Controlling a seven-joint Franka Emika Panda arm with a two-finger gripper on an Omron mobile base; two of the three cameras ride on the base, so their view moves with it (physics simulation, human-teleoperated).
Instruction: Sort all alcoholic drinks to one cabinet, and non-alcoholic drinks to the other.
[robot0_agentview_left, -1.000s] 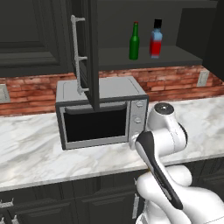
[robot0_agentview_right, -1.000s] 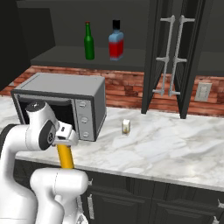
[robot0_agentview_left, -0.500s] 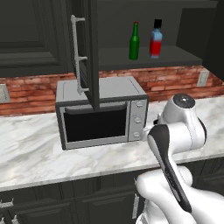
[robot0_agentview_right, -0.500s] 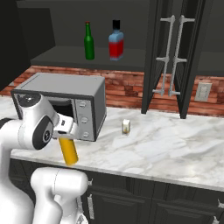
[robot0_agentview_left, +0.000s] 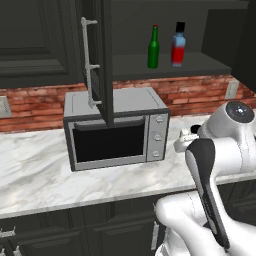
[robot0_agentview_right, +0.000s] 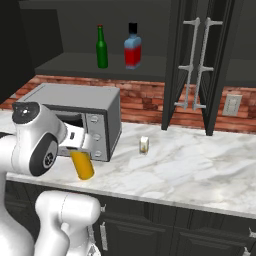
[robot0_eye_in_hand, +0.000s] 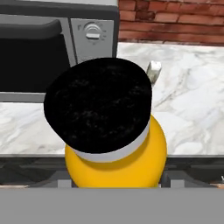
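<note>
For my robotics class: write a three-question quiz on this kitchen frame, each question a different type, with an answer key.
1. True or false: the green bottle stands on the marble counter.
2. What does the gripper hold? A) blue-and-red bottle B) yellow-orange bottle C) cream container
3. Fill in: the small cream container stands on the counter to the right of the ____.

Key
1. False; it stands on the open cabinet shelf, beside the blue-and-red bottle.
2. B, the yellow-orange bottle.
3. microwave.

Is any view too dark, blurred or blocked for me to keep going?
Left base view: sharp, but the open cabinet is dim and the arm blocks the lower right. Right base view: evenly lit, green bottle and blue-red bottle distinct. Hand view: the yellow-orange bottle looms close, its black cap grainy, hiding the counter ahead.
</note>
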